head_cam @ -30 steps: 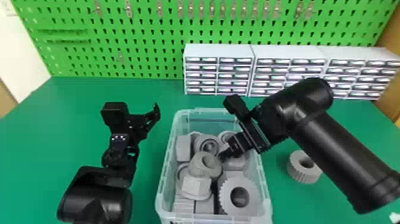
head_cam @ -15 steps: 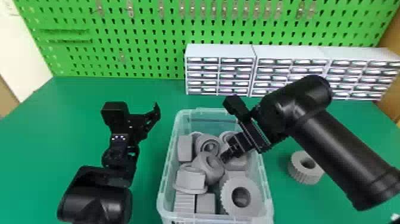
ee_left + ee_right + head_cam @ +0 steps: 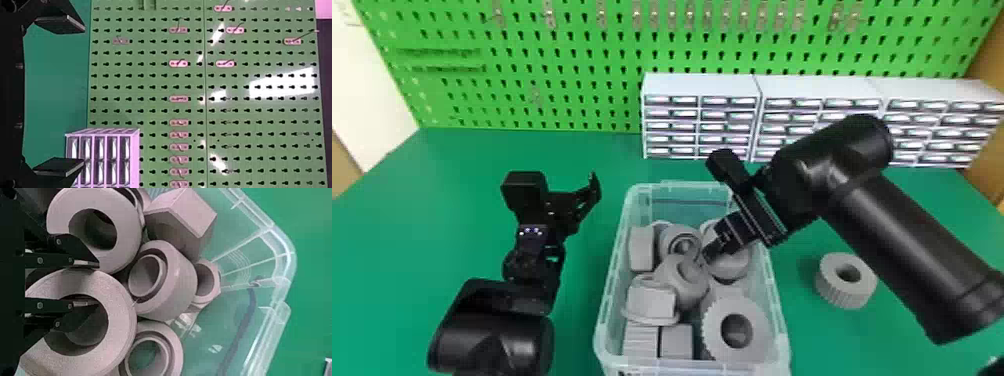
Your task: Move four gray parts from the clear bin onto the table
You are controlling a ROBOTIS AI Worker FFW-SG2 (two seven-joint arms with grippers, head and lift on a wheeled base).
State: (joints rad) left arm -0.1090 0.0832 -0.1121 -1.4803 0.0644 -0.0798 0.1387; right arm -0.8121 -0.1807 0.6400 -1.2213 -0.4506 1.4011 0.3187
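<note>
In the head view, my right gripper (image 3: 708, 256) is low in the clear bin (image 3: 606, 305), among several gray parts, beside a tilted gray part (image 3: 668, 277). In the right wrist view, my right gripper (image 3: 91, 284) has its fingers partly apart astride the wall of a gray ring (image 3: 121, 325); the lower finger is in the ring's hole and a gap shows there. One gray ribbed ring (image 3: 844, 292) lies on the table right of the bin. My left gripper (image 3: 592, 187) is parked left of the bin; in the left wrist view, my left gripper (image 3: 84, 98) stands wide open and holds nothing.
White drawer cabinets (image 3: 702, 85) stand at the back of the green table (image 3: 577, 150), before a green pegboard (image 3: 592, 55). The right forearm passes above the table close to the ribbed ring outside the bin.
The gray part in the middle of the bin has tipped over and shifted nearer the right gripper, and the flanged part beside it has turned. The left arm looks still, and the right arm has risen a little.
</note>
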